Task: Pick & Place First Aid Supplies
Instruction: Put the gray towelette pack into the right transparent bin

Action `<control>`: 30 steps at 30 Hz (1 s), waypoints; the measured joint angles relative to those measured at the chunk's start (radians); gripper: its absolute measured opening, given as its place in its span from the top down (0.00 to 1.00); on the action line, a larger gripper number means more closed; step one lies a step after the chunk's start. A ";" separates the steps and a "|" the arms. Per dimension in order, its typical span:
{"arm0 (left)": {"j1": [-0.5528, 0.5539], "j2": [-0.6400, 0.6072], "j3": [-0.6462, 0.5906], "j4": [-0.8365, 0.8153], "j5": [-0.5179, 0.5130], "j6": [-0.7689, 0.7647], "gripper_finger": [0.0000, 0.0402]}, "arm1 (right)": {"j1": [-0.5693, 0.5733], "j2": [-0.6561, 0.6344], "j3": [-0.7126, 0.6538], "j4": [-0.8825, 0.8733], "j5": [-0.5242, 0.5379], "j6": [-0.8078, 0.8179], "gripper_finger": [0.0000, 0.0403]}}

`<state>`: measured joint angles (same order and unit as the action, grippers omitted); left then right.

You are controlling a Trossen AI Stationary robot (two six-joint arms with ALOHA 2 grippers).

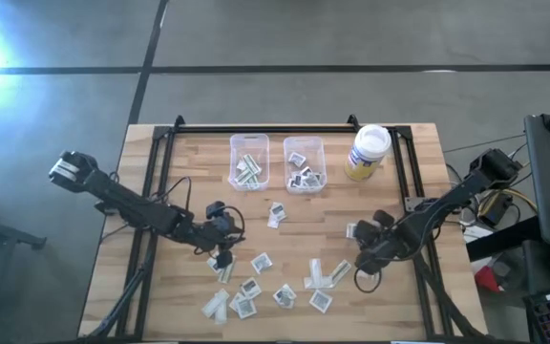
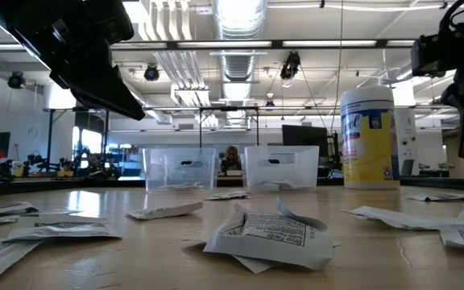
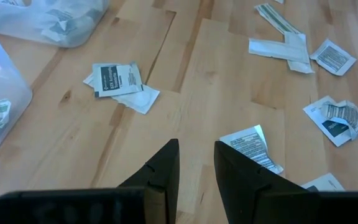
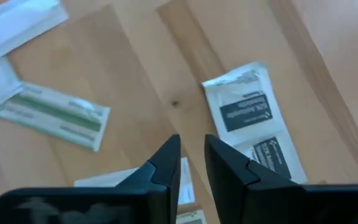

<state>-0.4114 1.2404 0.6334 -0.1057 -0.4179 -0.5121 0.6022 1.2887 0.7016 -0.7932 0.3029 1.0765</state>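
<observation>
The left gripper point(image 1: 221, 250) hangs over the left-centre of the wooden counter point(image 1: 151, 191), just above the near scatter of packets; in its wrist view its jaws stand narrow with only a slim gap between them and nothing in it, above bare wood beside a square printed packet point(image 3: 252, 147). The first aid supplies point(image 1: 256, 287) lie mostly loose across the near half of the counter, square white packets with dark print mixed with long pale strips, and one pair of squares point(image 1: 277, 214) lies nearer the middle. Toward the far edge stand two clear bins side by side, the left bin point(image 1: 248, 161) and the right bin point(image 1: 305, 162), each already holding a few packets. Just right of them stands a yellowish jar with a white lid point(image 1: 367, 152). The right gripper point(image 1: 365, 265) hangs over the right part of the counter, its jaws also narrow and empty, above two dark-labelled square packets point(image 4: 246, 111) and a green-striped strip point(image 4: 51, 116).
</observation>
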 joint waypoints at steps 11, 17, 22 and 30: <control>0.000 0.000 0.000 0.000 -0.002 -0.006 0.77 | 0.000 -0.034 0.041 -0.344 -0.023 0.362 0.66; 0.000 0.000 0.000 0.000 -0.002 -0.007 0.77 | 0.001 -0.144 -0.019 -0.344 -0.023 0.524 0.63; 0.000 0.000 0.000 0.000 -0.002 -0.009 0.77 | 0.002 -0.277 -0.079 -0.270 -0.012 0.591 0.63; 0.000 -0.001 0.000 0.000 -0.002 -0.009 0.77 | 0.002 -0.428 -0.225 -0.064 -0.023 0.609 0.63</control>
<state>-0.4114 1.2396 0.6334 -0.1059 -0.4201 -0.5211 0.6044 0.8602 0.4768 -0.8576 0.2804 1.6851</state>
